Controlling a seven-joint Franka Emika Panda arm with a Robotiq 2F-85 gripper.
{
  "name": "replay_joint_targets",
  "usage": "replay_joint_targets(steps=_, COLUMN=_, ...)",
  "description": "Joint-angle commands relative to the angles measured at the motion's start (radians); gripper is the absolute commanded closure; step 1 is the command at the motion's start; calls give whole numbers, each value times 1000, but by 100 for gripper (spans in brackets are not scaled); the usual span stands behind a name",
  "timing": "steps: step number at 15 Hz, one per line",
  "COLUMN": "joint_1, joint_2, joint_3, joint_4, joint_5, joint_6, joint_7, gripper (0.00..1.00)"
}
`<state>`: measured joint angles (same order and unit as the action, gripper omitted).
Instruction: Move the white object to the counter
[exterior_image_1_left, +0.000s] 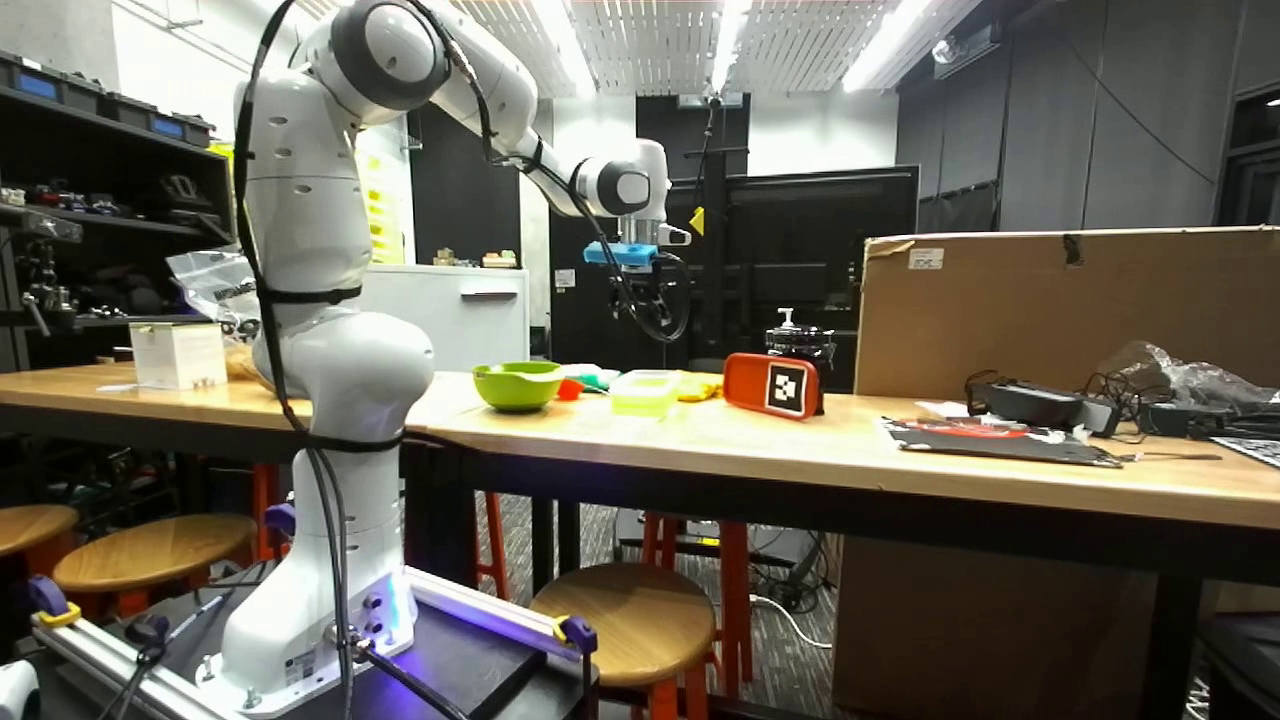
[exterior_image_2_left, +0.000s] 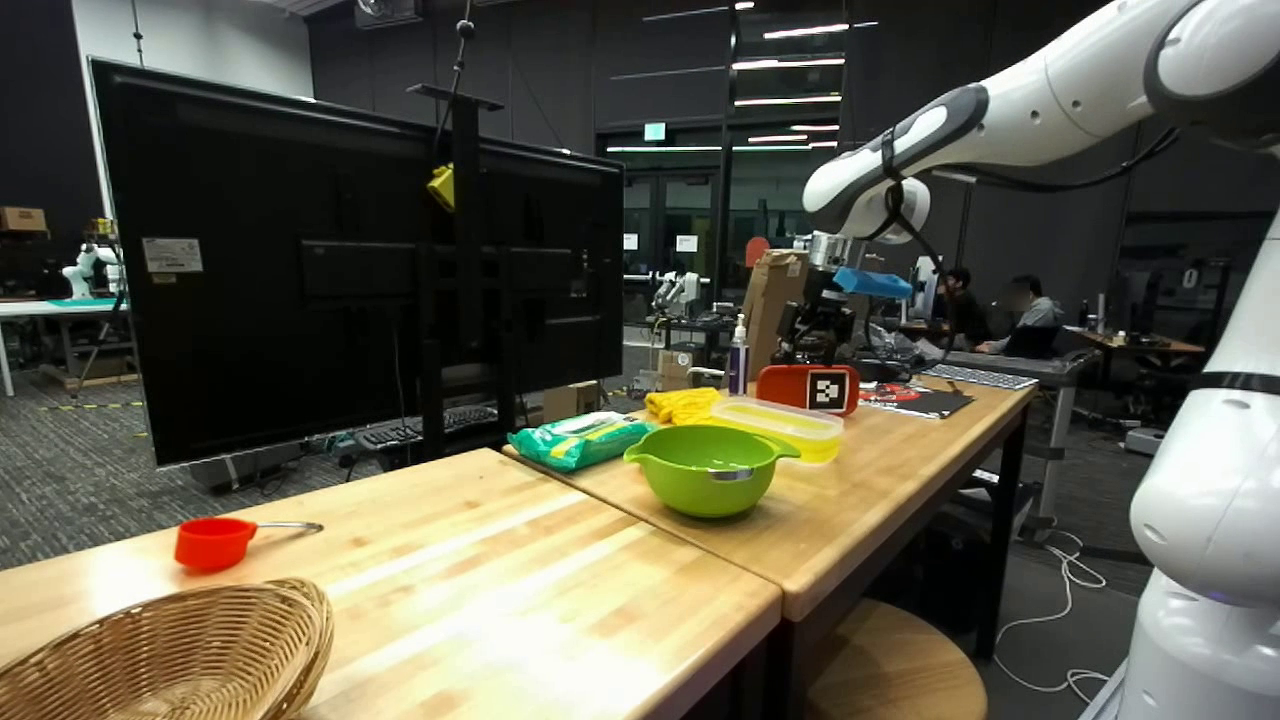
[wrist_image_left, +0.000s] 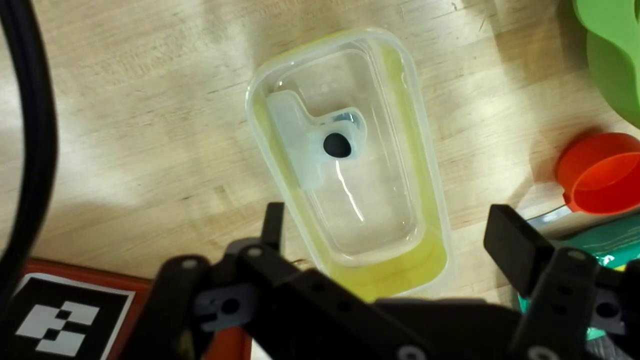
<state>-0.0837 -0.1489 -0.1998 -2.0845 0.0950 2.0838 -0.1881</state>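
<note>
The claw (wrist_image_left: 387, 232) hangs above the table (exterior_image_1_left: 750, 455), its fingers spread wide apart. In the wrist view, the white object (wrist_image_left: 297, 142) lies inside a translucent yellow container (wrist_image_left: 400, 270) on that table, beside one long wall; its dark round spot may be a hole. Farther out are a red handled cup (wrist_image_left: 605, 172), a green bowl (wrist_image_left: 612, 75) and a red case (exterior_image_1_left: 748, 383) bearing a black-and-white marker (exterior_image_1_left: 786, 389).

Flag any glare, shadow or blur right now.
Wrist view: bright streak on the floor of the tub near the white piece, shadow by the red cup, black cable slightly soft. In an exterior view, glare washes out part of the counter; in an exterior view, ceiling lights blow out white.
</note>
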Motion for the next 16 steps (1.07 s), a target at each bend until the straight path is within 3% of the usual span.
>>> replay_joint_targets(steps=1, joint_1=-12, joint_2=67, joint_3=13, joint_4=42, joint_5=29, joint_6=-13, joint_7=-14, gripper=0)
replay_joint_targets(steps=9, joint_1=-21, joint_2=64, joint_3=21, joint_4=17, joint_5=9, joint_6=-2, joint_7=-1, gripper=0)
replay_joint_targets(steps=16, joint_1=-27, joint_2=92, joint_3=21, joint_4=1, joint_5=89, joint_6=11, joint_7=133, gripper=0)
